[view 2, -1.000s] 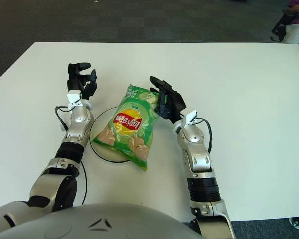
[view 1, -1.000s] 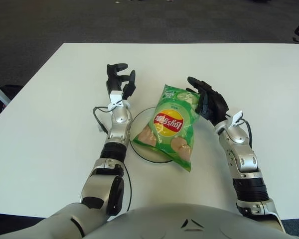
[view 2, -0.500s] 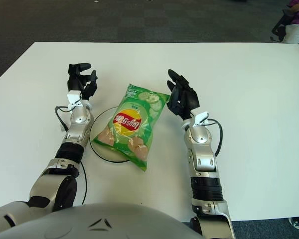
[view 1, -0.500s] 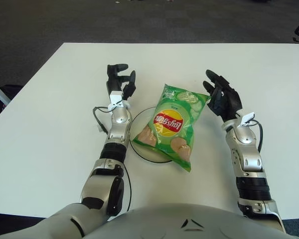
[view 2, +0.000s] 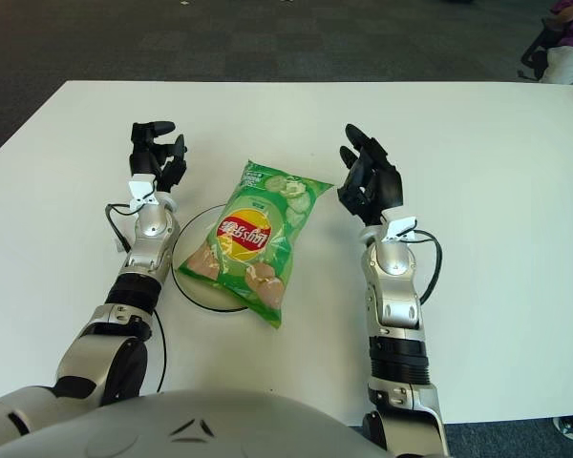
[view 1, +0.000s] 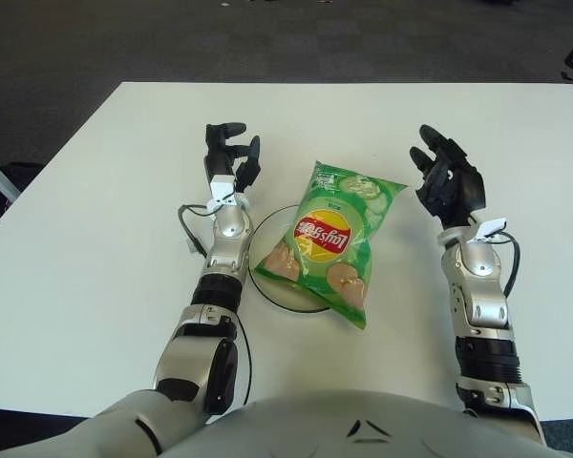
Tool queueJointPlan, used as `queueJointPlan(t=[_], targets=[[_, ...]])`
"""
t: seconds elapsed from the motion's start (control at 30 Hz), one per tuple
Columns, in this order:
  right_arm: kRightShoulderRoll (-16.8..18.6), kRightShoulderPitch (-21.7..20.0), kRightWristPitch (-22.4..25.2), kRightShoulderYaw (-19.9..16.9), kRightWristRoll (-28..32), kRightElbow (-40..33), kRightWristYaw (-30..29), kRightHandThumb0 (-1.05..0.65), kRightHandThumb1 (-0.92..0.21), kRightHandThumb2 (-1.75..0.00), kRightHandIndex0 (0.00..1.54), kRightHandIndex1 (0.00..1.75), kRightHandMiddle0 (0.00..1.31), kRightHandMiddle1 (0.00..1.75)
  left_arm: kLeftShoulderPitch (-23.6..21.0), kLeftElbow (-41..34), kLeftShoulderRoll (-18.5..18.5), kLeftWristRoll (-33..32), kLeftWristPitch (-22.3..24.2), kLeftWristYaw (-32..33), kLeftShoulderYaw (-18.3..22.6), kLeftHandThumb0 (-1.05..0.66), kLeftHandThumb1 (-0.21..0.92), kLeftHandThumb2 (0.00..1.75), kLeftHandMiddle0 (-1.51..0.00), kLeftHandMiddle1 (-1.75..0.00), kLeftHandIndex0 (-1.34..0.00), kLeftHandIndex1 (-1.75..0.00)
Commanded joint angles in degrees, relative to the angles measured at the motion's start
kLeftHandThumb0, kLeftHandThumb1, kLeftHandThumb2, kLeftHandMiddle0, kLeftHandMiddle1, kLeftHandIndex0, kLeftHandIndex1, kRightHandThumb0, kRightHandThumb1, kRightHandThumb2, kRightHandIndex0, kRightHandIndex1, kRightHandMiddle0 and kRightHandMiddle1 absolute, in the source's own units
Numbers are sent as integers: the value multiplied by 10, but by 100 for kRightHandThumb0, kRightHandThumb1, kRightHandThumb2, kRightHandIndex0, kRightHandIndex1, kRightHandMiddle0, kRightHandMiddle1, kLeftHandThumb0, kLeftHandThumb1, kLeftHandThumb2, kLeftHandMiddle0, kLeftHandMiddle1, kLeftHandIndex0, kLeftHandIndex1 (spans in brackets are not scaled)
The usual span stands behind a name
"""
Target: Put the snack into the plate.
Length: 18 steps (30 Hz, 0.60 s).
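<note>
Snack bag (view 1: 336, 237) on the plate (view 1: 265, 276) — both hands clear of it.

Green chip bag lies flat across the white plate, logo up, covering most of it; bag's far end and near-right corner overhang the rim onto the white table (view 1: 95, 239). Plate rim shows only at the bag's left and near side. Right hand (view 1: 448, 181) is right of the bag's far end, apart from it — fingers spread and loosely bent, holding nothing. Left hand (view 1: 227, 155) is left of the bag's far end, just past the plate's far-left rim, fingers loosely curled, empty; its forearm runs along the plate's left edge. Neither hand touches the table.
</note>
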Motion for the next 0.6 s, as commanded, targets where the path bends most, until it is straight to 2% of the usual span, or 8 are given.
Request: queueJointPlan(t=[0.0, 0.23, 0.33, 0.4, 0.43, 0.5, 0.53, 0.57], targets=[[2, -14, 9, -16, 18, 2, -3, -77, -92, -88, 67, 5, 59, 10, 5, 7, 3, -7, -7, -6, 2, 0, 92, 32, -46, -149, -29, -144], [2, -31, 1, -29, 16, 40, -11, -67, -92, -75, 84, 6, 73, 21, 6, 5, 4, -15, -6, -16, 2, 0, 92, 32, -46, -149, -29, -144], [-2, -52, -12, -40, 17, 97, -15, -56, -92, -65, 96, 3, 64, 54, 8, 2, 6, -21, -5, -25, 2, 0, 92, 32, -46, -149, -30, -144], [-4, -66, -19, -46, 20, 135, -16, -49, -92, -60, 101, 4, 62, 66, 10, 1, 9, -25, -6, -30, 4, 0, 92, 32, -46, -149, -29, -144], [-4, -71, -23, -49, 20, 150, -16, -44, -92, -53, 105, 5, 51, 99, 10, 1, 10, -27, -6, -33, 4, 0, 92, 33, -46, -149, -29, -145], [-6, -78, -39, -51, 20, 182, -12, -39, -92, -47, 108, 6, 42, 129, 11, 0, 11, -30, -6, -37, 6, -1, 92, 34, -45, -149, -28, -147], [-8, -82, -50, -50, 18, 199, -10, -38, -92, -45, 109, 7, 38, 141, 11, 0, 12, -31, -7, -39, 7, -1, 92, 34, -45, -149, -27, -148], [-9, -84, -58, -50, 17, 212, -7, -37, -92, -44, 110, 7, 37, 145, 12, 0, 12, -32, -7, -40, 8, -1, 92, 34, -45, -149, -27, -148]])
